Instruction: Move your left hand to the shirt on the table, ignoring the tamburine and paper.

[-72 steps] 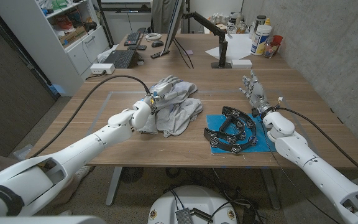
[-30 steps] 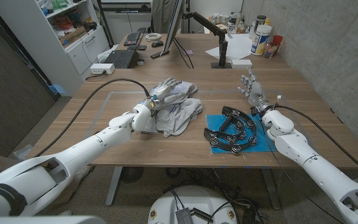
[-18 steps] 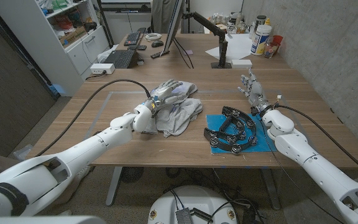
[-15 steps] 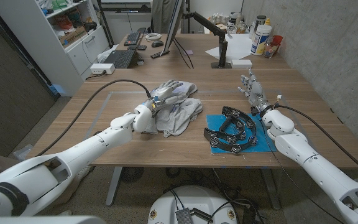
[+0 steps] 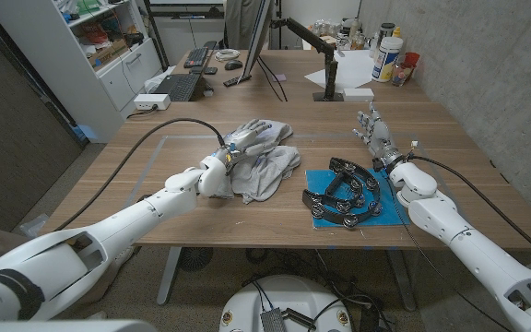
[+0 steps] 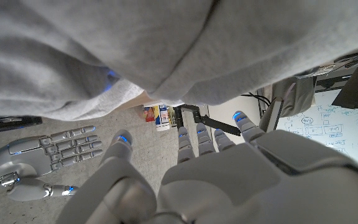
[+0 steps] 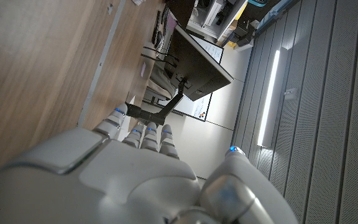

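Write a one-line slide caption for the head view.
Left hand over the grey shirt; tambourine untouched on blue paper.

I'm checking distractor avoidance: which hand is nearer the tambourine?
The right. The right hand stands just beyond the tambourine, which lies on the blue paper. The left hand is farther away, over the grey shirt, fingers spread.

Concrete wall (image 5: 487, 65), white shelving (image 5: 100, 46)
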Robot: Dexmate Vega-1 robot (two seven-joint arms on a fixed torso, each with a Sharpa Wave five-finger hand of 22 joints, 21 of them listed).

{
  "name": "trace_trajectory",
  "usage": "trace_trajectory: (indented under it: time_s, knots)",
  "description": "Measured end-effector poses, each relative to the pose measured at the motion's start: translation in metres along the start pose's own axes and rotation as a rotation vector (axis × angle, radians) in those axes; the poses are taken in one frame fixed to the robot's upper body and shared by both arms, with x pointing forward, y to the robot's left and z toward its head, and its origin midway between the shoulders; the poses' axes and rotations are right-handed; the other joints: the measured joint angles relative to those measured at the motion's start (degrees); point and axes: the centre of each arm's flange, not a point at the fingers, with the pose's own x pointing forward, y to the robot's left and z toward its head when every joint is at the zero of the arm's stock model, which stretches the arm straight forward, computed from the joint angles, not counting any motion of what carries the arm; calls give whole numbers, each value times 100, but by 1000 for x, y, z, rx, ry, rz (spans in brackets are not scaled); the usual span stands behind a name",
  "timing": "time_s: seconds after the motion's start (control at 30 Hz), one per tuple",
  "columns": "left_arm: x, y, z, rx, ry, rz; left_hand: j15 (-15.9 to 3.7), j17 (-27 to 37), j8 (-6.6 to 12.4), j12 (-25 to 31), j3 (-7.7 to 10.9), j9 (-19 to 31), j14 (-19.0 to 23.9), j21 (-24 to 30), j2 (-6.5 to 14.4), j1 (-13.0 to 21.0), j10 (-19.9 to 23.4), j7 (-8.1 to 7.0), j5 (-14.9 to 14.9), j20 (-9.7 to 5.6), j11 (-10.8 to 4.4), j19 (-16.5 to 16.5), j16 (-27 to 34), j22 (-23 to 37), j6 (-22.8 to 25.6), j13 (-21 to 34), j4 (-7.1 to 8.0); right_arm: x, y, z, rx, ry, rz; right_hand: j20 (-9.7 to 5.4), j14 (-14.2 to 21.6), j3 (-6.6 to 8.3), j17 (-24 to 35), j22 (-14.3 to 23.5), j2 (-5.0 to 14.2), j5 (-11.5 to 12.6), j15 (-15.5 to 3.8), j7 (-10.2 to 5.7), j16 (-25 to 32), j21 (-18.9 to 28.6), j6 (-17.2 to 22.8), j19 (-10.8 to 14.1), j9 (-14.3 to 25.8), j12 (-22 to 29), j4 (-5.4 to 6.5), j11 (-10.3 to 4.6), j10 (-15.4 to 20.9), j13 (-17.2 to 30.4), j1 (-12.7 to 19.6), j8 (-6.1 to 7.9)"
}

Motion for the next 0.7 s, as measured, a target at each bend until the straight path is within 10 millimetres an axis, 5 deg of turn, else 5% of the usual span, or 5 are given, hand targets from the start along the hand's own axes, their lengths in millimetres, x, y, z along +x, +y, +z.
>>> trace_trajectory:
  time_s: [0.7]
  knots:
    - [-1, -9, 2, -8, 12, -19, 0, 0, 0, 0, -9, 0, 0, -41, 23, 23, 0, -31, 0, -30, 0, 30, 0, 0, 30, 0, -41, -1, -6, 1, -2, 1, -1, 0, 0, 0, 0, 0, 23, 0, 0, 0, 0, -22, 0, 0, 0, 0, 0, 0, 0, 0, 23, 0]
